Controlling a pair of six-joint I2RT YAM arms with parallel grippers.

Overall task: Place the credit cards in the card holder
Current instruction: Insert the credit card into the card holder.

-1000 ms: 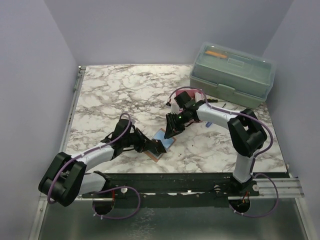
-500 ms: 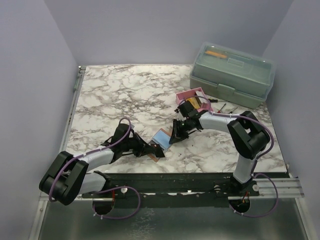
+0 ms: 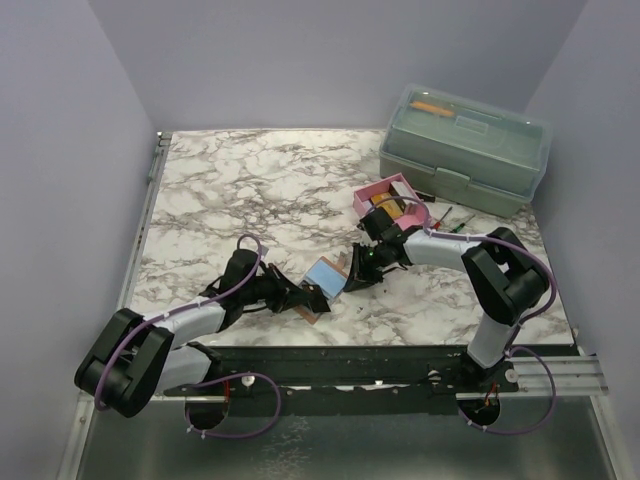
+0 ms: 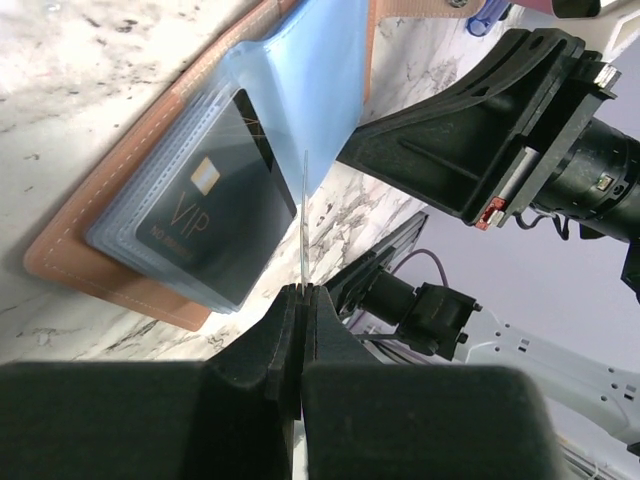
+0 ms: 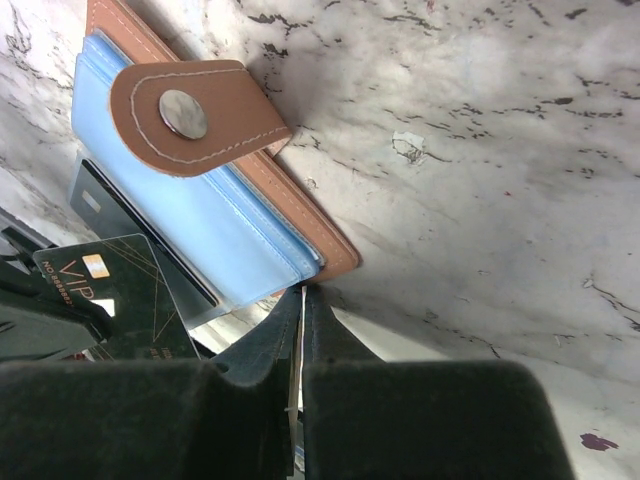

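Observation:
The card holder [image 3: 322, 277] lies open near the table's front middle, brown outside with blue sleeves [image 4: 300, 80]. A black VIP credit card [image 4: 205, 215] sits in its clear pockets. My left gripper [image 4: 302, 290] is shut on another black VIP credit card, seen edge-on in the left wrist view. At the holder's right edge my right gripper [image 5: 303, 290] is shut on a thin pale sheet seen edge-on. Whether that sheet is a card or a sleeve is not clear. The snap strap [image 5: 190, 110] sticks out from the holder's edge. Yellow-orange credit cards [image 3: 397, 210] rest in the pink tray [image 3: 372, 191].
A grey-green toolbox [image 3: 465, 150] stands at the back right. Screwdrivers [image 3: 447, 222] lie between it and the pink tray. Both arms meet over the holder near the front edge. The right gripper's black body [image 4: 480, 130] hangs close above the holder in the left wrist view.
My right gripper has come down and nearer from over the pink tray side and closed at the holder's right edge. The left arm shifted slightly and still grips the black VIP card.

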